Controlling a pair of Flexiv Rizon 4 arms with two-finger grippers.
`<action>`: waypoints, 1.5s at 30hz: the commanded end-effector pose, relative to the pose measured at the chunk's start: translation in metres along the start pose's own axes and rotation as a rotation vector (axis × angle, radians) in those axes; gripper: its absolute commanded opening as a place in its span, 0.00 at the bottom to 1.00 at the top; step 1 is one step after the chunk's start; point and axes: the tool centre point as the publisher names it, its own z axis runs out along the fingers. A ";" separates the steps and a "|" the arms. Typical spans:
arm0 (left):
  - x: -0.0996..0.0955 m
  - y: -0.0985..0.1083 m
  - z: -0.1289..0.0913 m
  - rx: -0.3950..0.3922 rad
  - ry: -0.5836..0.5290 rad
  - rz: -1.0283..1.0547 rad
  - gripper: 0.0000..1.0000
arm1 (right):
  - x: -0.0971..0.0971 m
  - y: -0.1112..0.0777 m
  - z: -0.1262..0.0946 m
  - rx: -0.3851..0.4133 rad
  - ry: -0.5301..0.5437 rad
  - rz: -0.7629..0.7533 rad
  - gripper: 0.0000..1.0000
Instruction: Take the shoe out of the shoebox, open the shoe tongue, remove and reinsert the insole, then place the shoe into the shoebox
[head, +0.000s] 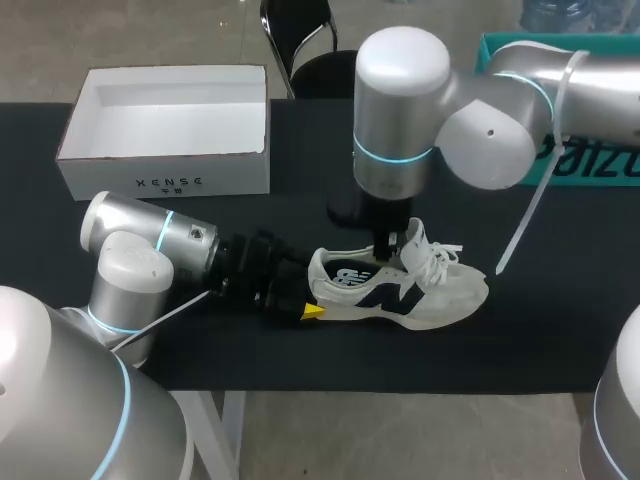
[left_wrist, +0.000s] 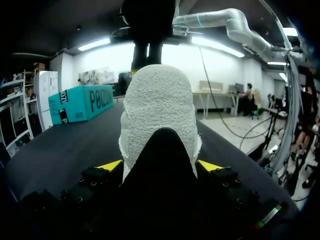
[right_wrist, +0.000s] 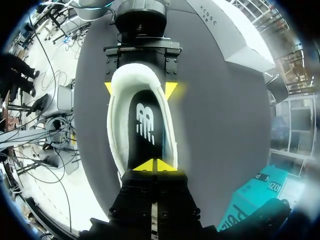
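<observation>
The shoe (head: 400, 290) sat in front and to the right of the shoebox (head: 160, 182). Your left gripper (left_wrist: 160, 166) clamped its heel. Your right gripper (right_wrist: 151, 165) had its tips pinched together at the insole (right_wrist: 145, 120), and I couldn't tell what they held. You needed a firm heel hold and a slow insole peel.

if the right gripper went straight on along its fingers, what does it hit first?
Most likely the insole inside the shoe: the right gripper points down into the shoe's opening. Depth is unclear, so it may be touching it now.
</observation>
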 end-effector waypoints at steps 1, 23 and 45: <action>0.000 0.002 0.003 -0.001 -0.002 0.000 0.00 | -0.001 0.002 0.010 0.002 -0.003 0.005 0.00; 0.000 0.002 0.003 -0.001 -0.002 0.000 0.00 | 0.000 0.000 0.037 0.014 0.010 0.042 0.22; 0.000 0.002 0.003 -0.001 -0.002 0.000 0.00 | 0.003 0.004 0.050 -0.006 0.025 0.070 0.41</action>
